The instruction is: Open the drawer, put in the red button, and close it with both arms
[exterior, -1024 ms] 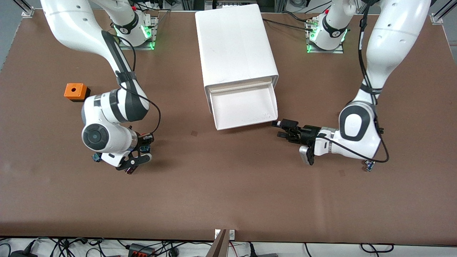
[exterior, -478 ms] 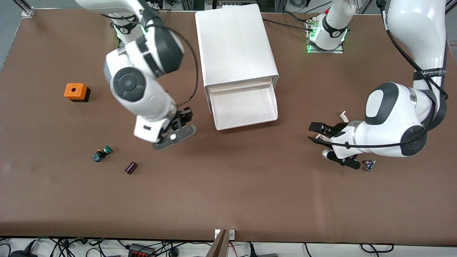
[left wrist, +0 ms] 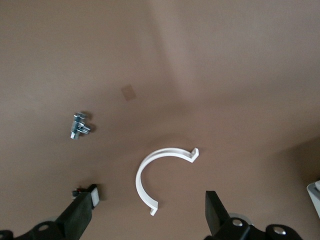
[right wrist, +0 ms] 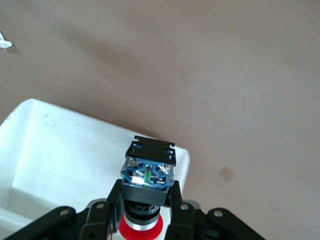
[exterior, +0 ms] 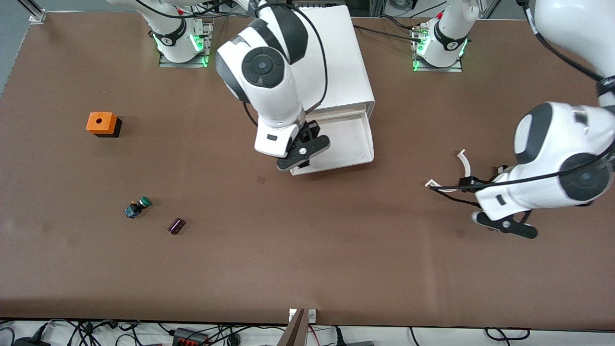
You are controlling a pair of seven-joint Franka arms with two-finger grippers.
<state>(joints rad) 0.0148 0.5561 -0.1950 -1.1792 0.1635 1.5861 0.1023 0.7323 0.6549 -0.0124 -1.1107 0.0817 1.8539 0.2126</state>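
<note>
With the drawer point(exterior: 331, 144) already pulled open, we hold the red button point(right wrist: 145, 220) clamped between the right gripper's point(exterior: 303, 150) fingers over its front corner, release and closing remaining, while the left gripper point(left wrist: 150, 220) waits, fingers wide, above the worktop point(exterior: 307, 259).

Brown-topped table point(exterior: 307, 269), matte, evenly lit. Metal frame posts point(exterior: 33, 12) at its corners. Tangled black cables point(exterior: 202, 334) on the pale floor along its near edge.
</note>
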